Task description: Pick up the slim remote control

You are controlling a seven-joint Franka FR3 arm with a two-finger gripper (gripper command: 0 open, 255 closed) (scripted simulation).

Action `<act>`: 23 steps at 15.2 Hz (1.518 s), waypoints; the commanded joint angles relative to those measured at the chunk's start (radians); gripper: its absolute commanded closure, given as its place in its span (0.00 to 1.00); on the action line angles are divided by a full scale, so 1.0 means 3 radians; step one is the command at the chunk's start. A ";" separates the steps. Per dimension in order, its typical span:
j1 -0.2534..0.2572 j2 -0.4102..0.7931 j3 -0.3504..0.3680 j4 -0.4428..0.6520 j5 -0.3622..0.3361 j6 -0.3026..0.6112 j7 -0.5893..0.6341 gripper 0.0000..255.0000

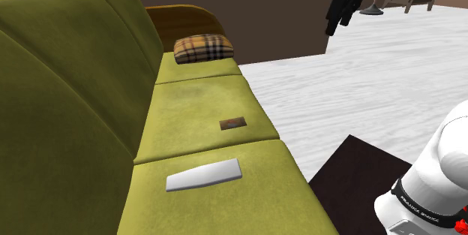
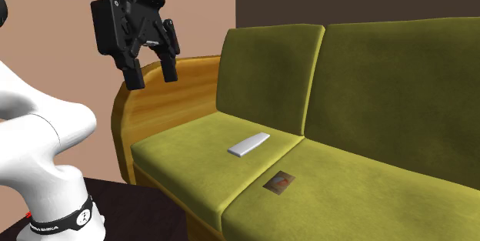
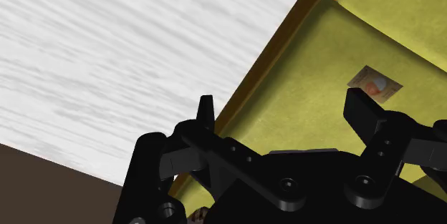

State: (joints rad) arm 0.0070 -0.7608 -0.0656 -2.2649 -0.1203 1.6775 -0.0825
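The slim remote control (image 1: 204, 175) is a flat pale grey bar lying on the olive sofa's seat cushion closest to the stand. In the second exterior view the remote (image 2: 248, 145) lies aslant near the backrest. My black gripper (image 2: 153, 79) hangs high in the air, well above and to the left of the remote, by the sofa's front edge. Its fingers stand apart with nothing between them. In the shoulder view the gripper (image 1: 337, 25) sits at the top, out past the sofa's front edge. In the wrist view the gripper (image 3: 284, 112) is open, over the seat's front edge.
A small brown card (image 1: 232, 124) lies on the middle cushion, also seen as the card (image 3: 374, 85) past the fingers. A plaid pillow (image 1: 203, 48) rests at the sofa's far end. Pale floor (image 1: 360, 91) runs along the sofa front; the dark stand top (image 1: 360, 170) is nearby.
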 commanded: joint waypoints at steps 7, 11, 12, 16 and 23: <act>0.0241 0.0407 0.0159 -0.0043 0.0112 0.0362 -0.0085 0.00; 0.0393 0.0699 0.0272 -0.0033 0.0177 0.0587 -0.0147 0.00; 0.0430 0.0774 0.0301 -0.0026 0.0191 0.0641 -0.0162 0.00; 0.0574 0.1081 0.0420 0.0019 0.0241 0.0846 -0.0225 0.00; 0.0804 0.1635 0.0644 0.0160 0.0289 0.1162 -0.0329 0.00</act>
State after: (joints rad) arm 0.2376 -0.2927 0.1171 -2.2233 -0.0354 2.0140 -0.1770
